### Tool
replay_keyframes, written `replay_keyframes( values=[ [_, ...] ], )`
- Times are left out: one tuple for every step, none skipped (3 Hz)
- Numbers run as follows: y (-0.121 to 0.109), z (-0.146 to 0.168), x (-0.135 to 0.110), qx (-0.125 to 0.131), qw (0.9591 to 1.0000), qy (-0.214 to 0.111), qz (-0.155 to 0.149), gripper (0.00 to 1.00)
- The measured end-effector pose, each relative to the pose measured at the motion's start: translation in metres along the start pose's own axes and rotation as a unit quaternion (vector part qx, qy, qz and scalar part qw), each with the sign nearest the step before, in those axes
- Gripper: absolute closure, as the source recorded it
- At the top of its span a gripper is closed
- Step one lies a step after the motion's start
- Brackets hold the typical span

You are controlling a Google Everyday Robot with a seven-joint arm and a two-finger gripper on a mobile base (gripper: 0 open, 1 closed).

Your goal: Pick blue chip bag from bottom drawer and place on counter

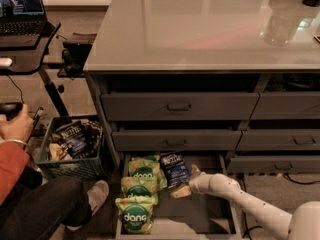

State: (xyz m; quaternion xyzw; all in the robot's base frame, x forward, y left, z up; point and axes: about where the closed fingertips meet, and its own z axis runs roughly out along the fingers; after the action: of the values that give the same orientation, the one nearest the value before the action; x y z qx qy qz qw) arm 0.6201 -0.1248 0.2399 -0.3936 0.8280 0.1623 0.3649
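Note:
The blue chip bag (172, 168) lies at the back of the open bottom drawer (205, 215), right of the green bags. My gripper (184, 184) reaches in from the right on a white arm (235, 194) and sits right at the bag's right lower edge, low over the drawer floor. Whether it touches the bag I cannot tell. The counter (200, 29) is the wide glossy pale grey top above the drawers.
Three light green "dang" bags (137, 194) lie in a row along the drawer's left side. Two closed drawer fronts (177, 106) stand above. A dark crate of snack bags (72, 146), a seated person (20, 184) and a laptop desk (25, 39) are on the left.

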Motion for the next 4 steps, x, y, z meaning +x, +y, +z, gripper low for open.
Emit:
replay_keyframes(
  values=[
    [-0.01,0.022,0.006,-0.033,0.9993,-0.011,-0.009,0.0],
    [-0.045,0.012,0.011,-0.013,0.9993,-0.007,-0.035,0.0],
    [-0.047,0.016,0.011,-0.008,0.9993,-0.007,-0.035,0.0],
    [-0.048,0.02,0.011,-0.003,0.9994,-0.006,-0.035,0.0]
  ],
)
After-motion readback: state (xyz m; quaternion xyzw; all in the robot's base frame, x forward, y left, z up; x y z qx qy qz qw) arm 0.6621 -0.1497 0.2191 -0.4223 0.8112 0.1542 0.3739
